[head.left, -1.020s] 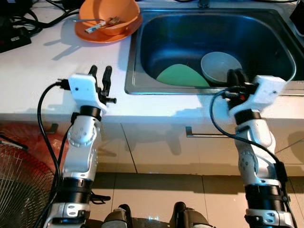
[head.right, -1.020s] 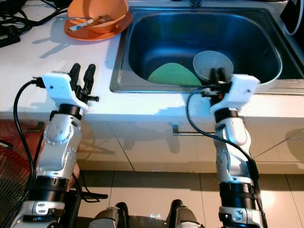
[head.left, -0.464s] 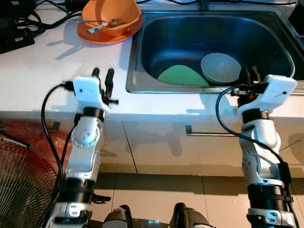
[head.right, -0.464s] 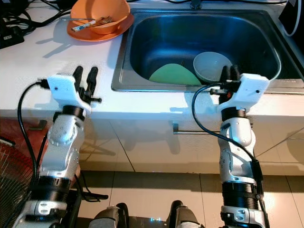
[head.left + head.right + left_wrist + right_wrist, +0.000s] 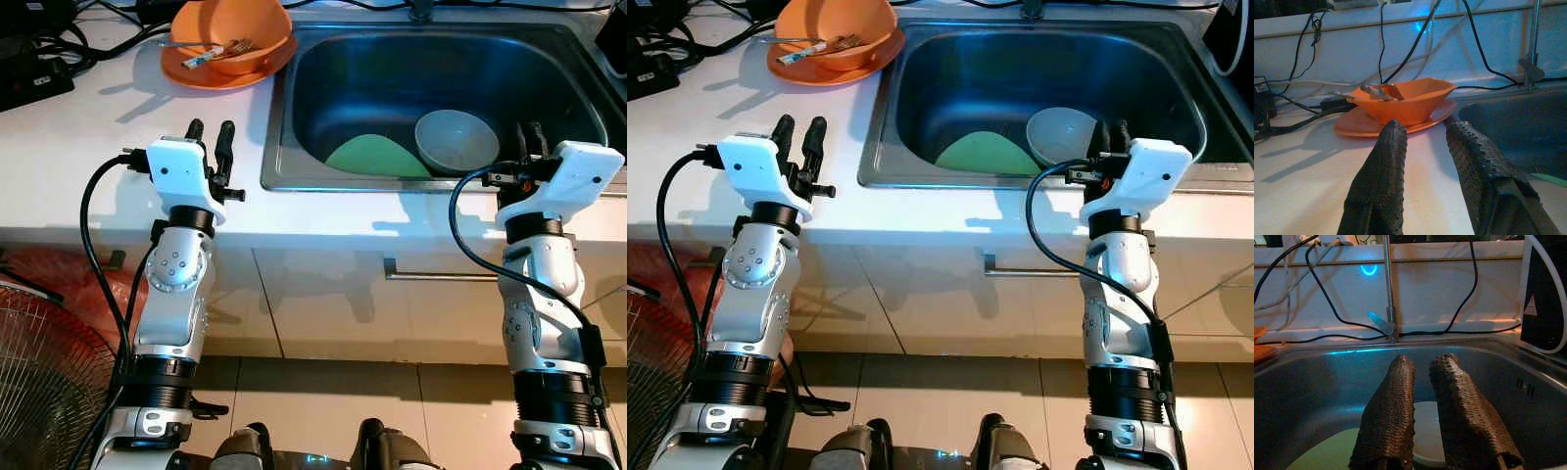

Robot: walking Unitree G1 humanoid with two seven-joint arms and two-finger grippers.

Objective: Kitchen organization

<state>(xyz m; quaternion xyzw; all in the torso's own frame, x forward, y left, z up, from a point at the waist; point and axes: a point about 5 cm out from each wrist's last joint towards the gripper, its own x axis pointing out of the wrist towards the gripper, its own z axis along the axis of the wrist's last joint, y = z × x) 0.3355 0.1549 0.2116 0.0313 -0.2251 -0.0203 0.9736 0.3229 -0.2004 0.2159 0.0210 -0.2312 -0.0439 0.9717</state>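
An orange bowl (image 5: 230,24) holding a fork and another utensil sits on an orange plate (image 5: 191,69) at the back of the white counter (image 5: 88,147). In the steel sink (image 5: 431,59) a green plate (image 5: 377,157) leans beside a pale grey bowl (image 5: 456,142). My left gripper (image 5: 211,132) hovers over the counter left of the sink, open and empty, pointing toward the orange bowl (image 5: 1405,100). Over the sink's front rim, my right gripper (image 5: 521,142) has its fingers slightly apart and holds nothing, just short of the grey bowl (image 5: 1425,431).
Black cables and a dark device (image 5: 29,78) lie at the counter's back left. A tap pipe (image 5: 1387,289) rises behind the sink. A dark appliance (image 5: 1545,289) stands at its right. A wire fan guard (image 5: 39,382) sits on the floor at lower left, by the cabinet fronts.
The right gripper has shifted right along the sink's front rim and no longer covers the grey bowl. The left gripper has risen slightly. Both stay empty.
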